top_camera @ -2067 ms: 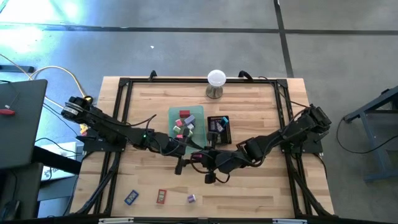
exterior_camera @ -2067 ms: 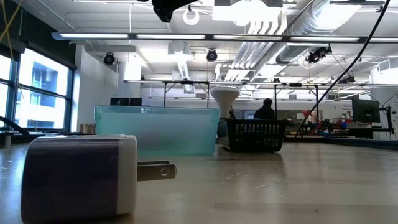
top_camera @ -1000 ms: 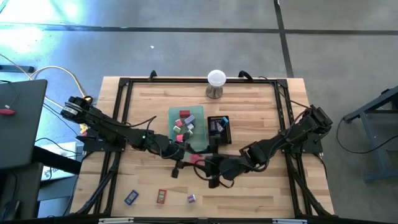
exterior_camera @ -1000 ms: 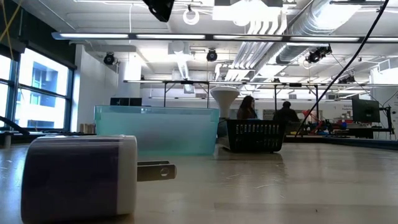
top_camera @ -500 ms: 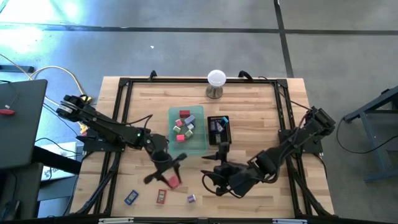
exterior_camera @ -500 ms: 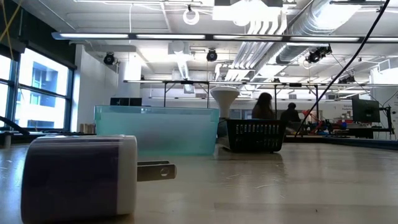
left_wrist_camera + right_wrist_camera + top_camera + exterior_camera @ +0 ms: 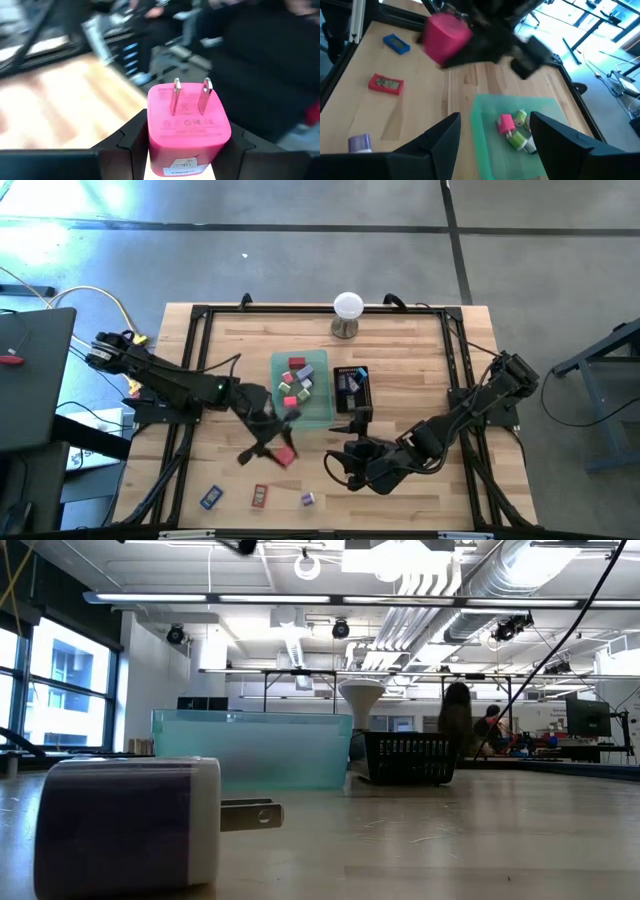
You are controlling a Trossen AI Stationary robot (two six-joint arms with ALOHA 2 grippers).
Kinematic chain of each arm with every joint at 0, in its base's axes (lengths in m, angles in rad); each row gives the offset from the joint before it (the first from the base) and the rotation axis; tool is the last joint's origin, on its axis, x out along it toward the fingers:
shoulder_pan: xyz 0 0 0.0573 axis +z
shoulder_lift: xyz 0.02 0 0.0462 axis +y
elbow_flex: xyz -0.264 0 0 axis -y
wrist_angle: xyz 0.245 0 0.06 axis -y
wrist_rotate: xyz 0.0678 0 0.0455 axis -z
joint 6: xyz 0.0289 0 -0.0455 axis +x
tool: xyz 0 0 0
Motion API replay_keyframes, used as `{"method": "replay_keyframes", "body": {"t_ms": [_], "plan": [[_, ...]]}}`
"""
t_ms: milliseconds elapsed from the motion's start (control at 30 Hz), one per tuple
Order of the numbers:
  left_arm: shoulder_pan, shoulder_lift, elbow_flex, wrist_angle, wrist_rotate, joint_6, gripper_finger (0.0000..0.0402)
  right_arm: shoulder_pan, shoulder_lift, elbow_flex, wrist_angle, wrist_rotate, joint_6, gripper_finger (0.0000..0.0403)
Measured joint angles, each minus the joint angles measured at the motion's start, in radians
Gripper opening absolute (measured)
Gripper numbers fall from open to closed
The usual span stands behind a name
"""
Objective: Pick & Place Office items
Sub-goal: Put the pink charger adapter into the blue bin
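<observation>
- We see the left gripper [image 7: 277, 448] just left of the high view's centre, below the green tray [image 7: 322, 408], pinching a pink plug block [image 7: 187, 127] with its two prongs pointing away from the wrist.
- We see the right gripper [image 7: 494, 131] lower centre-right, its fingers spread and holding nothing.
- Small items lie in the green tray; a blue piece [image 7: 210, 497], a red piece [image 7: 259, 496] and a purple plug [image 7: 308, 499] sit lower left.
</observation>
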Motion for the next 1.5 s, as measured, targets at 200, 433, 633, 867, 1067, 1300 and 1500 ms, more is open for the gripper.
{"method": "replay_keyframes", "body": {"t_ms": [200, 433, 633, 867, 1067, 1300, 1500], "plan": [[0.074, -0.040, 0.000, -0.144, -0.418, -0.152, 0.0151, -0.003, 0.000, 0.000, -0.069, -0.001, 0.074, 0.0227], [0.220, -0.041, -0.001, -0.452, -0.750, -0.424, 0.0151, -0.014, 0.000, 0.000, -0.110, -0.001, 0.117, 0.0227], [0.305, -0.039, -0.016, -0.547, -0.703, -0.498, 0.0151, -0.036, 0.000, 0.000, -0.110, -0.027, 0.116, 0.0227], [0.306, 0.027, -0.016, -0.536, -0.626, -0.482, 0.0152, -0.076, 0.001, -0.004, -0.101, -0.078, 0.117, 0.0227], [0.306, 0.124, -0.017, -0.500, -0.632, -0.406, 0.0162, -0.105, 0.001, -0.011, -0.094, -0.120, 0.117, 0.0227], [0.326, 0.175, -0.017, -0.469, -0.643, -0.387, 0.0165, -0.119, 0.001, -0.011, -0.080, -0.177, 0.117, 0.0227], [0.358, 0.233, -0.017, -0.448, -0.645, -0.330, 0.0166, -0.119, 0.001, -0.011, -0.074, -0.179, 0.117, 0.0227]]}}
